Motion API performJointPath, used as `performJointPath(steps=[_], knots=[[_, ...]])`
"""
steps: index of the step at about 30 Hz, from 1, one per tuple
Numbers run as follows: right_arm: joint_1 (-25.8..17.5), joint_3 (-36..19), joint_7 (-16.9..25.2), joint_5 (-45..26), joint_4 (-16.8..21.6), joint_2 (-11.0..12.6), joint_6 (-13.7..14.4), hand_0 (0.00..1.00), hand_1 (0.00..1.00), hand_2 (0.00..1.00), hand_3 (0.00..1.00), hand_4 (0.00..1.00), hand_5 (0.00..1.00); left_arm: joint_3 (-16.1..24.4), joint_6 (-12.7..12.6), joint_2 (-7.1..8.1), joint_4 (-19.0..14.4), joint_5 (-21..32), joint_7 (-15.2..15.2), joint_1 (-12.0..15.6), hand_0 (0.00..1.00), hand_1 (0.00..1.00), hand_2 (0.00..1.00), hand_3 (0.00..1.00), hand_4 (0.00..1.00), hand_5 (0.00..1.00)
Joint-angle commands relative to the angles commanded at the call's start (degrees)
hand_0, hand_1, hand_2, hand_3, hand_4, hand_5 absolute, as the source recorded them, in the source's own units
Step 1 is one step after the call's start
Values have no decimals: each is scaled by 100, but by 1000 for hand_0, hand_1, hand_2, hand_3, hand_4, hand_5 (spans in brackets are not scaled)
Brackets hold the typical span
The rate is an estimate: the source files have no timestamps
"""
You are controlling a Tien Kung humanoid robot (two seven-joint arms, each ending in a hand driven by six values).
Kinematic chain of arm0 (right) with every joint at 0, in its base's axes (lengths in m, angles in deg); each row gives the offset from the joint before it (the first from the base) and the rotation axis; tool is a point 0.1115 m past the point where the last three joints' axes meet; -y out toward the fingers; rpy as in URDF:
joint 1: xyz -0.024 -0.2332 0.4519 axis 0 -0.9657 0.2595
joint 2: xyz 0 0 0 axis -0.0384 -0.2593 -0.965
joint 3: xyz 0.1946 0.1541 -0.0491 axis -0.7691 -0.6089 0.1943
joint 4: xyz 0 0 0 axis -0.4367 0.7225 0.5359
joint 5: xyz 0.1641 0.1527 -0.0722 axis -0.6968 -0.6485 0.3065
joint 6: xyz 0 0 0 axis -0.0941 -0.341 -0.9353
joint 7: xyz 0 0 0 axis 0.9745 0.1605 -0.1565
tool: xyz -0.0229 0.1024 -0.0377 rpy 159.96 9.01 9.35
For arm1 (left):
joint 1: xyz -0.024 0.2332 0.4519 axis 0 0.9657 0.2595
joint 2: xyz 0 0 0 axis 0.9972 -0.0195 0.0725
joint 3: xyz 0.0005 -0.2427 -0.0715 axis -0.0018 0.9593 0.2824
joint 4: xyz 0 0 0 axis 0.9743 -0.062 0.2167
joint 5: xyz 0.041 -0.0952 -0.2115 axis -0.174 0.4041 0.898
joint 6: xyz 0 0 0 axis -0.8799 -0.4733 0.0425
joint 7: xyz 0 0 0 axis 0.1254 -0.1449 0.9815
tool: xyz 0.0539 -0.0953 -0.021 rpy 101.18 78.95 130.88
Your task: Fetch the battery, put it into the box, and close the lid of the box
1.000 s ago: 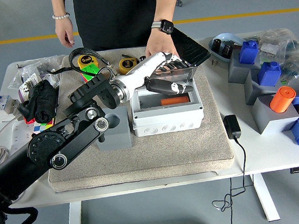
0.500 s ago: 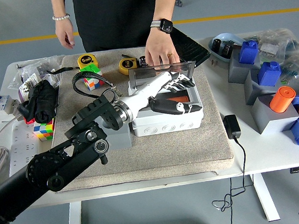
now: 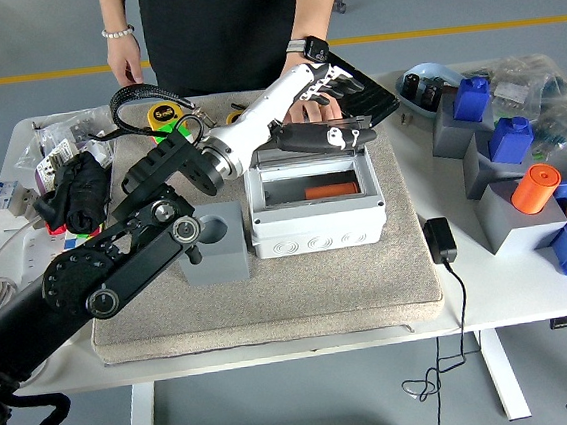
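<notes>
Grey felt covers the middle of the white worktop (image 3: 533, 294). On it sits the box (image 3: 315, 209), its lid (image 3: 308, 138) raised, with the orange battery (image 3: 330, 190) lying inside. Above the lid's far edge is the left hand (image 3: 326, 108); whether its fingers grip the lid I cannot tell. A person's hand (image 3: 305, 105) rests just behind it. Beside the box stands a grey block (image 3: 217, 249).

Matt grey plastic box (image 3: 317, 225) on rough beige cloth mat (image 3: 272, 299)
</notes>
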Motion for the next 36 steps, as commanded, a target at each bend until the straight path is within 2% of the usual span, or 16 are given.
performJointPath(steps=[5, 8, 24, 36], knots=[[7, -5, 3, -5, 5, 1, -1, 663, 637, 630, 532, 864, 411, -224, 48, -76, 591, -165, -2, -141, 752, 787, 766, 732, 949, 377], [0, -20, 12, -3, 8, -2, -2, 663, 637, 630, 532, 864, 411, -301, 81, -48, 675, -199, -21, -91, 752, 787, 766, 732, 949, 377], [-23, -54, 33, 23, 20, 1, -8, 660, 637, 629, 531, 863, 410, -552, 215, 199, -132, -107, -219, 386, 736, 769, 748, 706, 955, 383], [-28, -62, 37, 37, 27, 1, -8, 657, 636, 627, 531, 862, 408, -788, 229, 171, -208, -19, -239, 552, 731, 766, 745, 701, 958, 398]])
